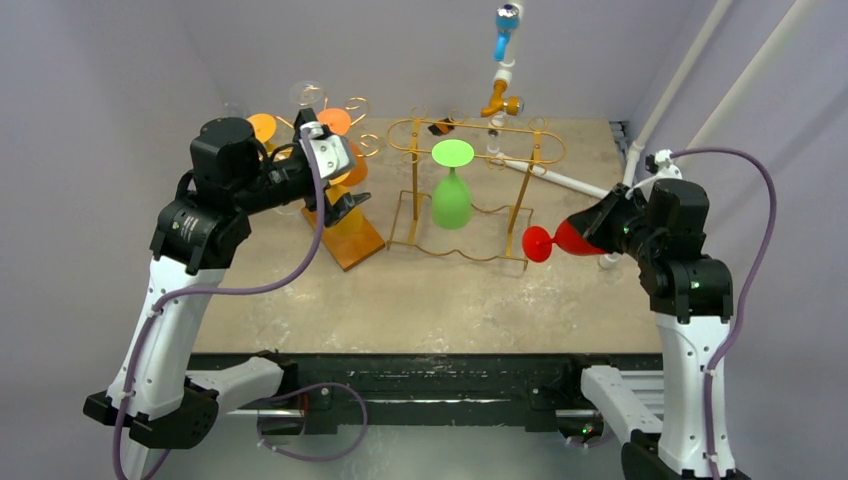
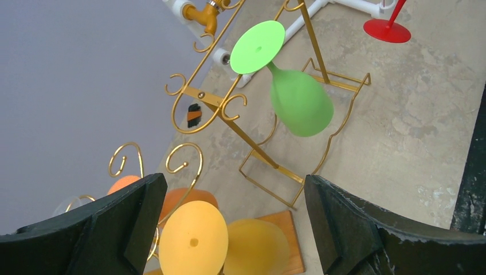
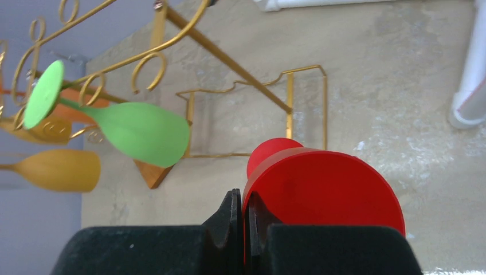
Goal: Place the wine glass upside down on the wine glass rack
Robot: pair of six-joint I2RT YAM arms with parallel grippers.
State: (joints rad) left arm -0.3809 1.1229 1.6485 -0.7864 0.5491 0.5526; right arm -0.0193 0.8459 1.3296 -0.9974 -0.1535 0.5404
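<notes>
Right gripper (image 3: 243, 209) pinched shut on bowl rim of red wine glass (image 1: 572, 236); glass sideways, off table, 3 o'clock of gold wire rack (image 1: 519, 205). Left gripper (image 2: 232, 209) wide, empty. Judged light, rigid, slick plastic; rim pinch may swivel, stem better.

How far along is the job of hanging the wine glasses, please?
Done: a green glass hangs upside down on the rack. In hand: the right tool is shut on the red glass at its rim, holding it sideways just right of the rack. Left: turning it foot-up and sliding it onto the rack. The left tool is open and empty.
</notes>
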